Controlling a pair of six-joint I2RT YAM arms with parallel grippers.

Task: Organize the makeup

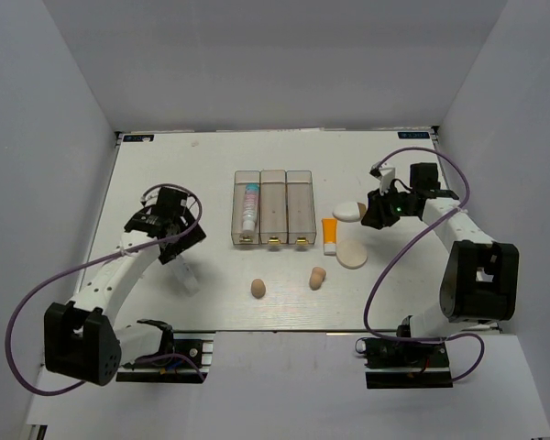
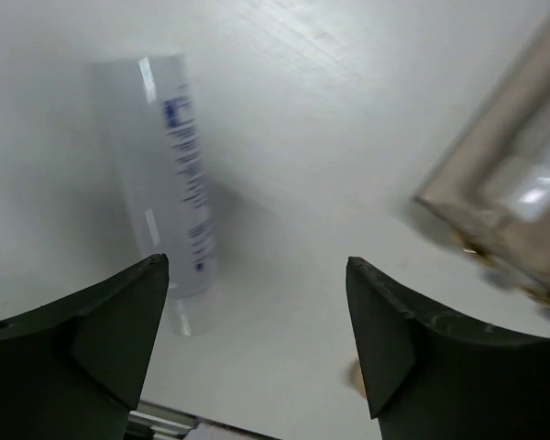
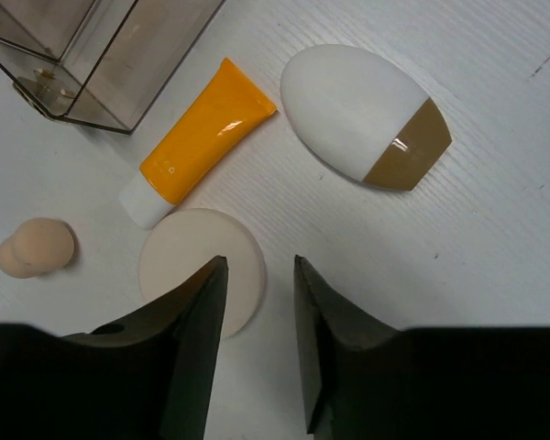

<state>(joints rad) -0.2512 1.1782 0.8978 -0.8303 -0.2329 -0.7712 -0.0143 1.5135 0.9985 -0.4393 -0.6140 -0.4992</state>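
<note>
A white tube with blue print (image 2: 170,174) lies on the table (image 1: 156,174), just beyond my left gripper's left finger; it also shows in the top view (image 1: 189,278). My left gripper (image 2: 257,264) (image 1: 181,246) is wide open and empty. Another white tube (image 1: 250,207) lies in the leftmost bin. The orange white-capped tube (image 3: 202,137) (image 1: 329,236), the round cream puff (image 3: 197,266) (image 1: 352,253) and the white-tan oval (image 3: 362,115) (image 1: 347,212) lie right of the bins. My right gripper (image 3: 259,266) (image 1: 372,216) hovers over the puff's right edge, jaws narrowly apart with nothing between. Two beige sponges (image 1: 258,288) (image 1: 318,277) sit in front.
Three clear rectangular bins (image 1: 273,209) stand side by side at mid-table; their corner shows in the right wrist view (image 3: 101,64) and, blurred, in the left wrist view (image 2: 513,202). White walls enclose the table on three sides. A beige sponge (image 3: 37,246) lies left of the puff.
</note>
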